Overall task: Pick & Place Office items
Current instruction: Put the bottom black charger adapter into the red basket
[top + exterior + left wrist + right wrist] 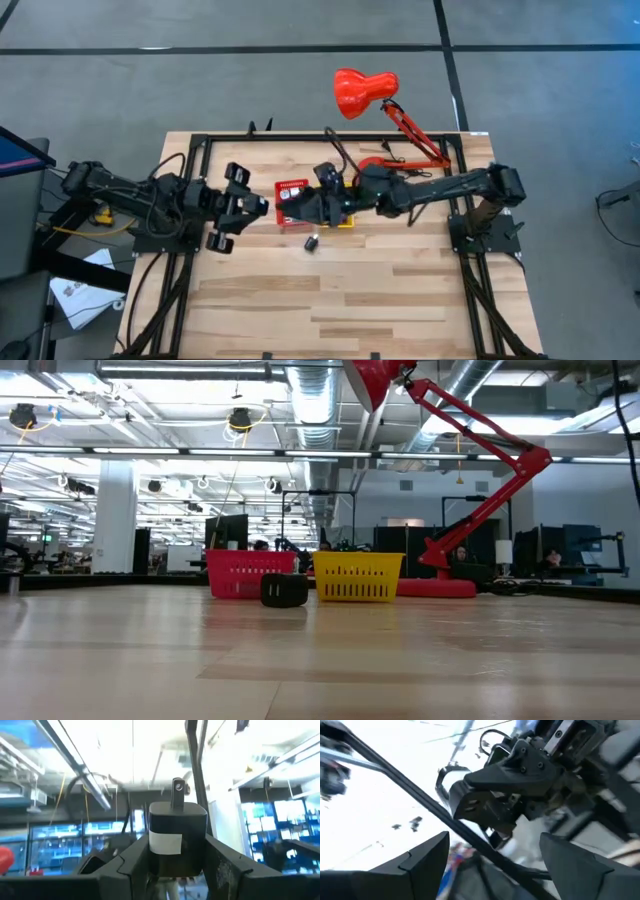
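Observation:
My left gripper (250,206) is raised over the table's left part and is shut on a black plug adapter (177,832) with a white label and a metal prong. My right gripper (292,210) hangs open above the red bin (293,186). Nothing is between its fingers (420,862), and it faces my left gripper. One small black item (312,242) rests on the table just in front of the bins, also seen in the low view (284,590). The yellow bin (358,577) stands next to the red bin (245,573). My left gripper pinches the black adapter by its two opposite sides (153,851), one finger (122,865) on each. The fingers slant upward off the table. The adapter is lifted clear, its prong end (177,792) pointing away from the gripper.
A big red desk lamp (365,90) stands at the table's far right, its arm (480,450) reaching up behind the bins. The right arm covers most of the yellow bin (347,222) from above. Bare wood (330,300) fills the near half of the table.

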